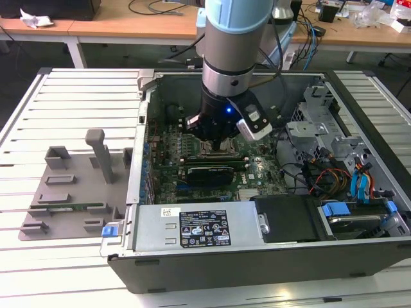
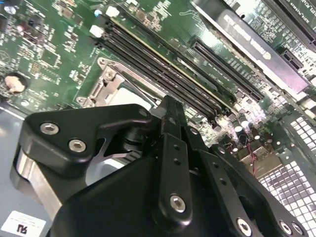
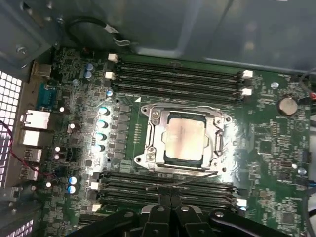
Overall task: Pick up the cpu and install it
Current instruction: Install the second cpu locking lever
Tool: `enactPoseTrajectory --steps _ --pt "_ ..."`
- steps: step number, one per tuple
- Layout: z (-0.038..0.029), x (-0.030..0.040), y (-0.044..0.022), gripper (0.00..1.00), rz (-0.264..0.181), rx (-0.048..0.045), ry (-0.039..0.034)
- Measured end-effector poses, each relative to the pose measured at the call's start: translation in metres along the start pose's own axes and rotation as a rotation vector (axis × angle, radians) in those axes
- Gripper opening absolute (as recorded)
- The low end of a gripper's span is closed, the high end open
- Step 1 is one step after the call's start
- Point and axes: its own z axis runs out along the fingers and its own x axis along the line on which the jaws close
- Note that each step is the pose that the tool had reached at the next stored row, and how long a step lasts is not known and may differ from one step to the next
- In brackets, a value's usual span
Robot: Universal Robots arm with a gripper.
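Observation:
The cpu (image 3: 185, 136), a pale silver-grey square, lies flat inside the metal-framed socket (image 3: 152, 143) on the green motherboard (image 3: 276, 148). In the second wrist view a pale patch of the cpu (image 2: 126, 96) shows just beyond the black fingers. My gripper (image 3: 165, 197) hovers a little to one side of the socket, over the memory slots, fingers (image 3: 159, 205) pressed together with nothing between them. In the exterior view the gripper (image 1: 215, 138) hangs low inside the open computer case (image 1: 257, 256), right over the socket area. A thin wire lever (image 3: 187, 181) lies beside the socket.
Long black memory slots (image 3: 173, 74) flank the socket on both sides. A long black card (image 1: 207, 173) stands close by the gripper. A grey power supply (image 1: 192, 228) fills the case front. Drive cage and cables (image 1: 340, 170) crowd the exterior view's right. A grey fixture (image 1: 70, 186) sits outside on the slatted table.

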Motion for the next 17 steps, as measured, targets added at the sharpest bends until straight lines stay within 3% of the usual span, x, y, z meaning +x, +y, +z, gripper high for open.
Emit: enactPoseTrajectory --steps 5,8,13,17 --pt "0.0078 0.0065 -0.0002 0.11 0.000 0.0000 0.0000" --pt "0.0165 0.0126 -0.0004 0.11 0.000 0.0001 0.0001" --pt "0.0251 0.0163 -0.0004 0.11 0.000 0.0000 0.0001" --pt "0.0353 0.0229 0.0067 0.11 0.000 0.0001 0.0001"
